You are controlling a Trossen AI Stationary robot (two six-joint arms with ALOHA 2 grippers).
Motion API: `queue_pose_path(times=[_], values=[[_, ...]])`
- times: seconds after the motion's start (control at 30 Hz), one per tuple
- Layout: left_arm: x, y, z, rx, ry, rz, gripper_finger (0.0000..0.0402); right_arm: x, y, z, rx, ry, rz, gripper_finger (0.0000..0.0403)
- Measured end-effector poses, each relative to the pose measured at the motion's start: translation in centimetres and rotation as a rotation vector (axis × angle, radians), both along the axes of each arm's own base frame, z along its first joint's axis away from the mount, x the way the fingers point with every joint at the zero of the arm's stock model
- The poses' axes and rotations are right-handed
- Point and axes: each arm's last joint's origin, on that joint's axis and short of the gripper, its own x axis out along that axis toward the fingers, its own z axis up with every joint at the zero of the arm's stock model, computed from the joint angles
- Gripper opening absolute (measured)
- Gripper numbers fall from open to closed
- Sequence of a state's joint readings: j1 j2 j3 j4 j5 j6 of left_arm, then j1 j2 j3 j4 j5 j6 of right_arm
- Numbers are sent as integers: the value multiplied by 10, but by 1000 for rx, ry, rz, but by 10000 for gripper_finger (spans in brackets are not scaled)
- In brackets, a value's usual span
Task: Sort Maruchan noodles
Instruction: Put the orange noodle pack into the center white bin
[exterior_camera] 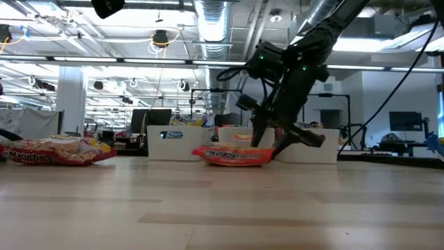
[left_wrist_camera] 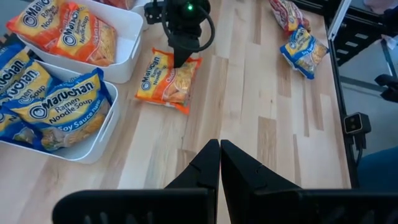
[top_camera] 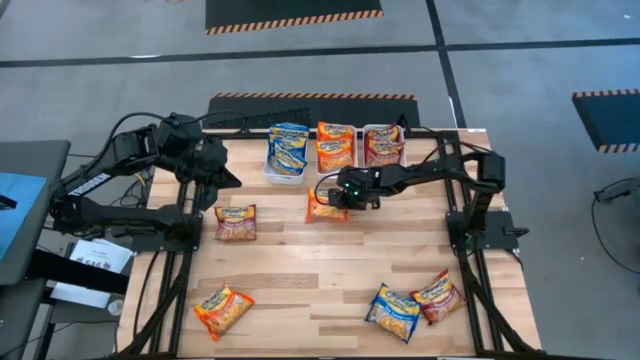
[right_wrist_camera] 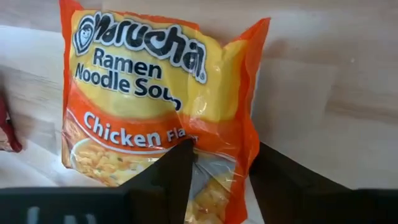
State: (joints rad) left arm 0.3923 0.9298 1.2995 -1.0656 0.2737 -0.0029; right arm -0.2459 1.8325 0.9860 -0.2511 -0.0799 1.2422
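Note:
An orange Maruchan packet (top_camera: 322, 209) (right_wrist_camera: 155, 93) lies flat on the table in front of three white trays. My right gripper (right_wrist_camera: 224, 149) (top_camera: 330, 199) stands low over its right-hand part, open and slanting down. One finger is over the packet's face; the other is past its side edge, above bare wood. My left gripper (left_wrist_camera: 219, 146) (top_camera: 232, 180) hovers shut, high at the table's far left, holding nothing. The trays hold blue (top_camera: 287, 150), orange (top_camera: 336, 145) and dark red (top_camera: 383, 145) packets. My right gripper straddles the orange packet's side edge near one corner (right_wrist_camera: 239, 155), coming from above on a slant. One fingertip (right_wrist_camera: 180, 162) lies over the printed face. I cannot tell whether it touches the wrapper. The packet lies flat on the table.
Loose packets lie flat on the wood: a dark red one (top_camera: 236, 222) at mid left, an orange one (top_camera: 222, 310) at near left, and a blue one (top_camera: 392, 312) beside a dark red one (top_camera: 438, 297) at near right. Bare wood spans the table's middle.

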Motion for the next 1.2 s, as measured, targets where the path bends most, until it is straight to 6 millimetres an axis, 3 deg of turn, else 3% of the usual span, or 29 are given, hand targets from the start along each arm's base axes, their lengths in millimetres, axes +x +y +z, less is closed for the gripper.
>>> queue_pose_path(times=[0.33, 0.6, 0.97, 1.2], values=[[-2, -1, -2, -10, 26, 0, 0, 0, 2, 0, -9, -6, 27, 20], [-2, 1, -2, 30, 43, 51, 0, 1, 16, 17, -45, -38, 114, 17], [-2, 4, -2, 93, 62, 128, 0, -2, 53, 92, -253, -223, 160, 17], [-2, 5, -2, 108, 65, 137, 0, -13, 50, 139, -463, -286, 165, 17]])
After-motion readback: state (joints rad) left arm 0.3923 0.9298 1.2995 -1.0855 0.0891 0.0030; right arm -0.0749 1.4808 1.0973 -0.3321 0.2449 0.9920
